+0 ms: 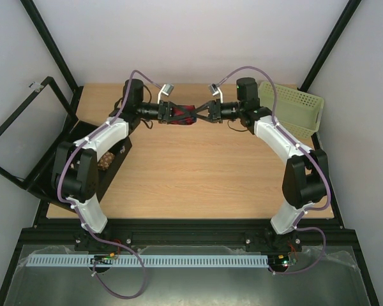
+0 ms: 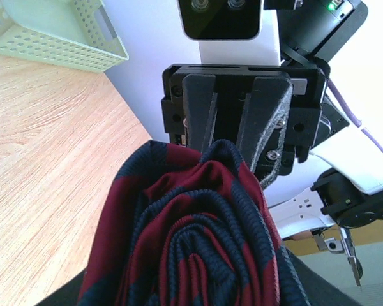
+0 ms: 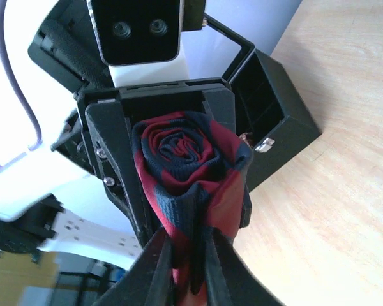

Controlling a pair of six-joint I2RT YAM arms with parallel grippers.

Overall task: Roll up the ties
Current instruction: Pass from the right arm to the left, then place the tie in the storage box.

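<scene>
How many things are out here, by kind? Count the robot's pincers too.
Tie: 1, dark red and navy stripes, rolled up
Basket: 1, pale green
Box: 1, black, lid open
Grippers: 2, the left gripper and the right gripper, both clamped on the tie
Total: 5

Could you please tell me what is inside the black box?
A brown speckled item shows in the black box; the left arm covers the rest.
</scene>
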